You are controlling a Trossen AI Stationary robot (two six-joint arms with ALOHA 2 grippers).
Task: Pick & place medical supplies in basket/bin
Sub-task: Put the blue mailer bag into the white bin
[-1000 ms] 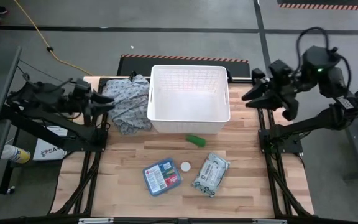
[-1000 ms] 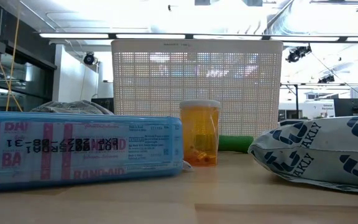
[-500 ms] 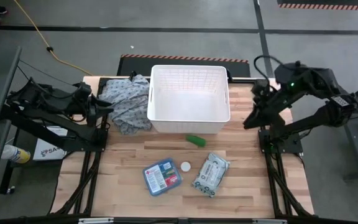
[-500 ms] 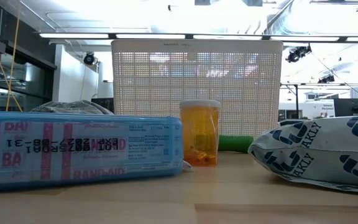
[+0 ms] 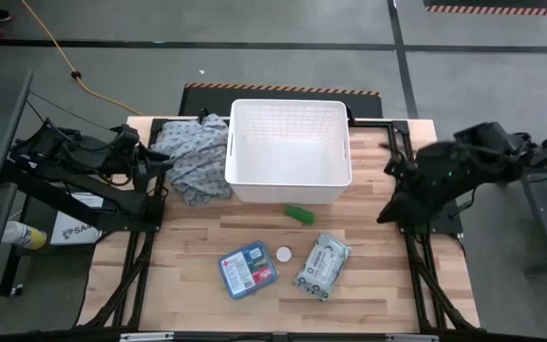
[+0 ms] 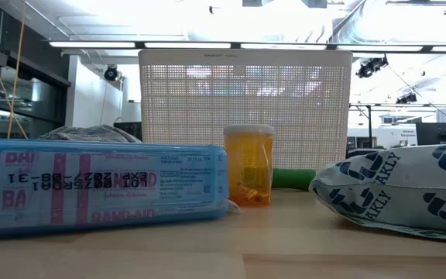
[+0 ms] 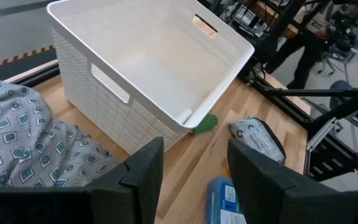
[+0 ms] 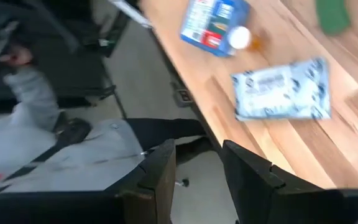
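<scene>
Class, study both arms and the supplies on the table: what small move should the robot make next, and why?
Probably swing the right gripper inward over the soft packet, the supply nearest to it. It hangs open at the table's right edge, holding nothing. The white basket holds a small white item, and the blue first-aid box lies untouched. The left gripper waits by the cloth.

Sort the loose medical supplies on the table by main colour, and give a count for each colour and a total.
Blue: 1, first-aid box
Grey-white: 1, soft packet
Green: 1, small green item
Orange: 1, white-capped pill bottle
Total: 4, all outside the basket
</scene>
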